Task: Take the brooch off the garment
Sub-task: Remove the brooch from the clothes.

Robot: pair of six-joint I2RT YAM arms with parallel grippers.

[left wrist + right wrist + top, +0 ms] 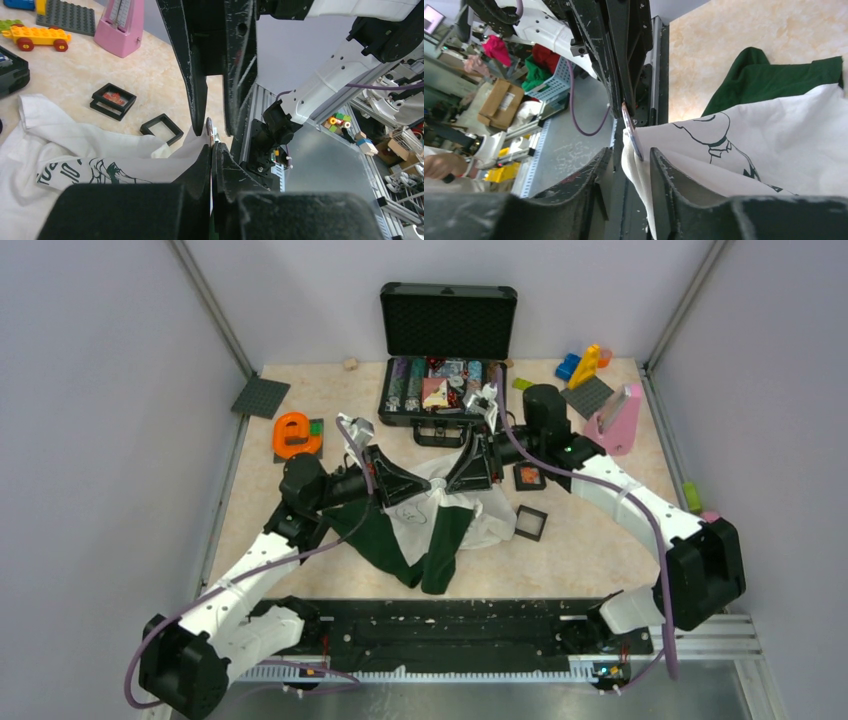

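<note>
The left gripper (212, 148) is pinching shut, apparently on the brooch (631, 134), while the right gripper (629, 162) is standing open around a fold of the shirt (774, 135).

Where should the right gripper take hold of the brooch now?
Probably across its flat faces: the brooch stands edge-on on the raised white garment fold, in line with the right gripper's open gap. Come straight in, opposite the left gripper.

white-shelled arms (245, 578) with black joints, scuffed black jaws, purple cables (652, 525) along each
</note>
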